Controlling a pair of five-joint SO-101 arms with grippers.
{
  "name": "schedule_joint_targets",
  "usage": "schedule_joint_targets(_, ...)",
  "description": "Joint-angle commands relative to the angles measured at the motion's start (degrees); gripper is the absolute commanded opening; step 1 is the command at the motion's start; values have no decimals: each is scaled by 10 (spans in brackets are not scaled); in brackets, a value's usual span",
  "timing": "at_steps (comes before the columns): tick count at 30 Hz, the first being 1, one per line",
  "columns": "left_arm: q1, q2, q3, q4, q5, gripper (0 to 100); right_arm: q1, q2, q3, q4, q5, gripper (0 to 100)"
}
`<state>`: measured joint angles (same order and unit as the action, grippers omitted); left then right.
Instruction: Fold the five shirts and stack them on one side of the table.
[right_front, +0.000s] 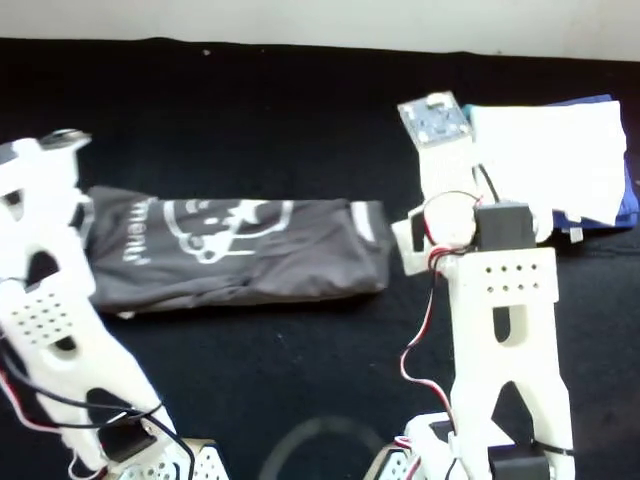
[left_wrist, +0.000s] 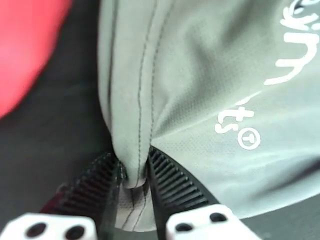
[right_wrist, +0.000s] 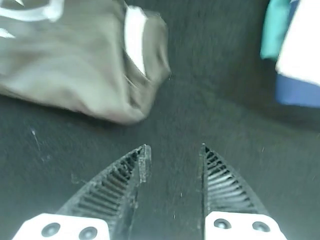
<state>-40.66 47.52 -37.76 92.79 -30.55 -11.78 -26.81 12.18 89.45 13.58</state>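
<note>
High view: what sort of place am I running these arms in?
Probably a lab or hobby bench set up for folding trials: a table under black cloth, a pale wall behind, a grey shirt laid out and folded shirts stacked at one side.

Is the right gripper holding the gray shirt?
No, the right gripper is open over the table, apart from the gray shirt.

A robotics lab bench: black-covered table (right_front: 300, 400), two white arms (right_front: 505, 310), bare wall (right_front: 300, 18).
</note>
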Motion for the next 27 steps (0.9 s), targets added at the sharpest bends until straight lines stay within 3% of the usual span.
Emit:
schedule_joint_targets(1, -31, -7, -59, 48, -16, 9, 8, -29, 36, -21, 3, 162)
schedule_joint_targets(9, 29, -44, -57, 84, 11, 9, 15, -185, 296, -133, 6, 162)
schedule_joint_targets(13, 86, -153, 29, 85, 22, 9, 83, -215, 446, -243, 6, 162)
schedule_joint_targets(20, 267, -373, 189, 84, 91, 9, 185, -220, 575, -317, 50, 162)
schedule_joint_targets(27, 471, -429, 176, 81, 145, 9, 267, -220, 663, -409, 58, 162)
